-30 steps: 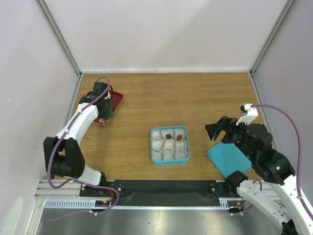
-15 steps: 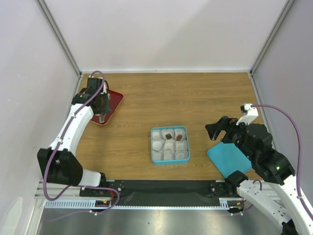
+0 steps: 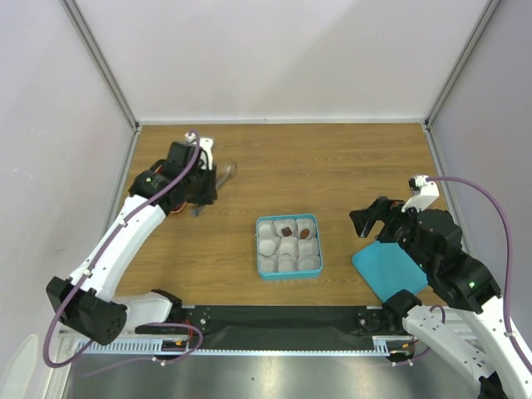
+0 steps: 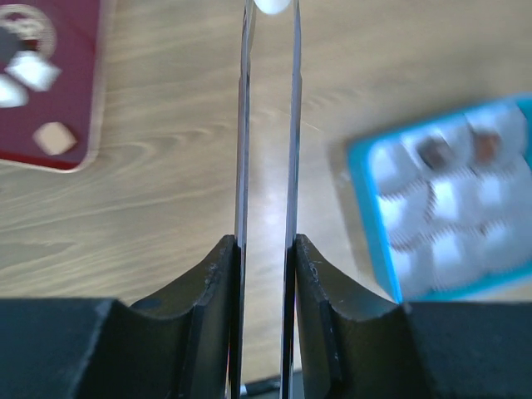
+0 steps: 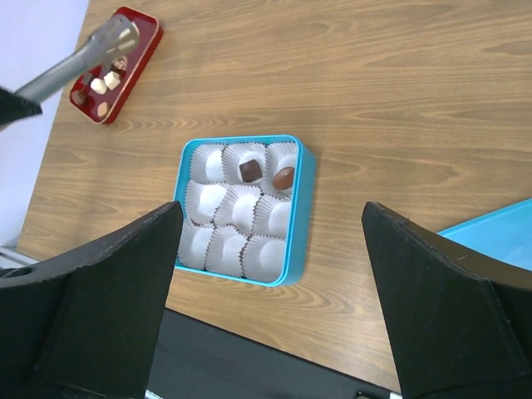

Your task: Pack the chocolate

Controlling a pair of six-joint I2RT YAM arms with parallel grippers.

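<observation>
- L gripper (image 4: 266,249) clamped on tongs (image 4: 243,125); pale chocolate (image 4: 272,4) between tips.
- Box (image 5: 304,199) holds dark square pc (image 5: 250,170), brown oval pc (image 5: 284,176).
- R gripper (image 5: 270,212) fingers wide apart, empty.

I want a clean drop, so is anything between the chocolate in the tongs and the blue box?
Nothing visible does. The chocolate sits pinched at the tips of the tongs, and only bare table lies between it and the box, where seven cups stand empty.
</observation>
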